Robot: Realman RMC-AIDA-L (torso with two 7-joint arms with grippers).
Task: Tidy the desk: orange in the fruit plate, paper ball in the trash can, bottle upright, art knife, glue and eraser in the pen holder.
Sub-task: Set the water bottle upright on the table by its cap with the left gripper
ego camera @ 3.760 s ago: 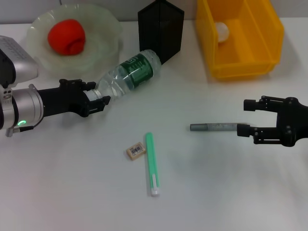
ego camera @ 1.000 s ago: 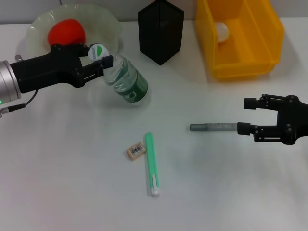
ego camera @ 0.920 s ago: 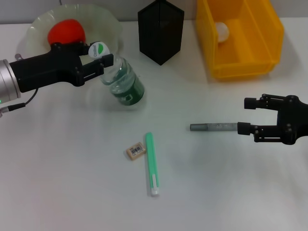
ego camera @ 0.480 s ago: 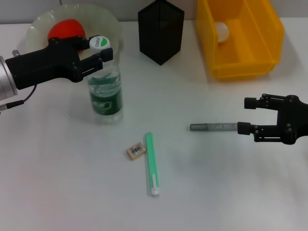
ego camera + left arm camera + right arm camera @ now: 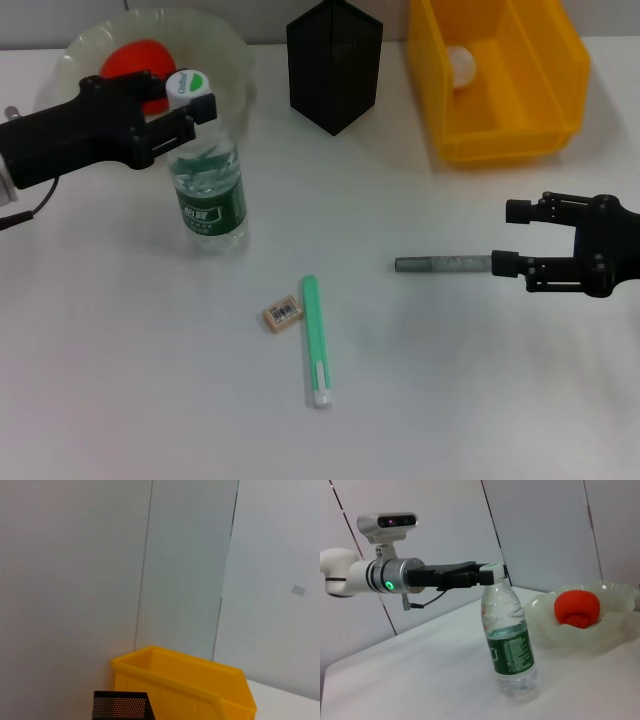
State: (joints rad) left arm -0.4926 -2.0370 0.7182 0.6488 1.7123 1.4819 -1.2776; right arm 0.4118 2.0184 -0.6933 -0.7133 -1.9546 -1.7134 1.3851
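The white surface (image 5: pixel 480 400) carries the bottle (image 5: pixel 208 185), plate (image 5: pixel 225 50), pen holder (image 5: pixel 335 65), yellow bin (image 5: pixel 500 140), eraser (image 5: pixel 283 314), green stick (image 5: pixel 315 340) and grey stick (image 5: pixel 442 264).

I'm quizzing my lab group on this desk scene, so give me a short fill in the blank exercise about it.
1. The bottle stands ____ on the table.
2. The left gripper grips the bottle at its ____.
3. The orange lies in the fruit ____.
4. The eraser lies beside a ____ stick.

Missing words: upright; cap; plate; green
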